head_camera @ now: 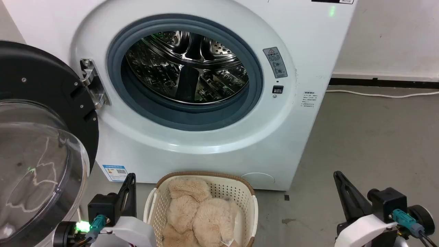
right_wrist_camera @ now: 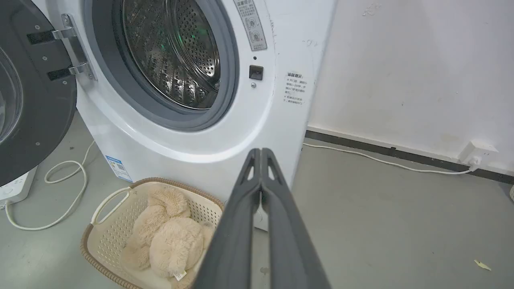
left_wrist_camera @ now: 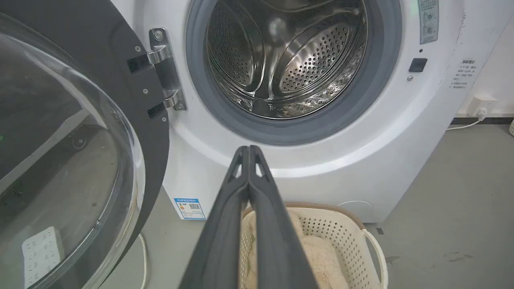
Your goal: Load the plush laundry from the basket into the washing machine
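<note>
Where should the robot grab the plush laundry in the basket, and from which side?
I'd pinch the big rounded lump in the middle of the plush laundry, coming down from above: the basket walls it in on every side, leaving only the top open.

Fluffy cream-beige plush bundle (head_camera: 197, 212) lies in cream perforated plastic basket (head_camera: 236, 192), brown-rimmed, on floor. White front-loading washer (head_camera: 205, 144) stands just behind, door (head_camera: 44, 137) swung open, steel drum (head_camera: 187, 67) bare.
</note>
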Available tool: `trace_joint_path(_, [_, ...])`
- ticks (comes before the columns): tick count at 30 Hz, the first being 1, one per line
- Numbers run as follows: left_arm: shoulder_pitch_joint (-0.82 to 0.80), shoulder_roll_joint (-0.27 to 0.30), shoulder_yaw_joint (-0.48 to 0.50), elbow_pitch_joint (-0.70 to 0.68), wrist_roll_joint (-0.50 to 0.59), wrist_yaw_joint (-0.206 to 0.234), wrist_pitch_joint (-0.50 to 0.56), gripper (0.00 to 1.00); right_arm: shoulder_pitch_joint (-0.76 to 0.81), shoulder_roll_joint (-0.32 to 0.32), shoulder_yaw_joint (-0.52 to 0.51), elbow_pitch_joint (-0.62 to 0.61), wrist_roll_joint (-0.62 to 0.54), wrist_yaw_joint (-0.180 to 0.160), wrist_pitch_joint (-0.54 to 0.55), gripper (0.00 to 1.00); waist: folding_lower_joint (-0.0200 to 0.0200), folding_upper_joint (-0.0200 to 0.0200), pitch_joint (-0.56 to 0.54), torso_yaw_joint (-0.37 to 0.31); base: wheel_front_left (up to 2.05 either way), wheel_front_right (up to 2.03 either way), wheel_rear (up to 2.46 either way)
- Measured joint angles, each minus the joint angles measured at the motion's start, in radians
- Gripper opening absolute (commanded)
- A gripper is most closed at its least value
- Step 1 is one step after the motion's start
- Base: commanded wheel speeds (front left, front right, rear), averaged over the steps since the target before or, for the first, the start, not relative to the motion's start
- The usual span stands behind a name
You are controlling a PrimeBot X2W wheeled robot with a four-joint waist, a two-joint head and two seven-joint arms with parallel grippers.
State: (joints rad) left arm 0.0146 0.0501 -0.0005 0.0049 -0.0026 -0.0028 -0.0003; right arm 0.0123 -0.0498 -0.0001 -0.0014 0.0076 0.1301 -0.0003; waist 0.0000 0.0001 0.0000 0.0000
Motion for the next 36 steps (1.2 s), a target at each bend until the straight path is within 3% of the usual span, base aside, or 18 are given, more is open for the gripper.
trace_joint_path(25, [0.0,0.0,0.0,0.0,0.0,0.0,0.0,0.0,0.0,0.0,0.0,0.0,0.0,0.0,0.0,0.0,0.0,0.0,0.0,0.0,0.0,0.0,0.0])
trace_joint_path(26, [0.0,0.0,0.0,0.0,0.0,0.0,0.0,1.0,0.0,0.0,0.0,0.0,0.001,0.0,0.0,1.0,0.0,0.0,0.0,0.0,0.0,0.0,0.0])
trace_joint_path(36, [0.001,0.0,-0.021,0.003,-0.001,0.0,-0.009,1.0,0.002,0.0,-0.007,-0.001,0.013,0.0,-0.007,1.0,0.0,0.0,0.003,-0.002,0.0,0.0,0.0])
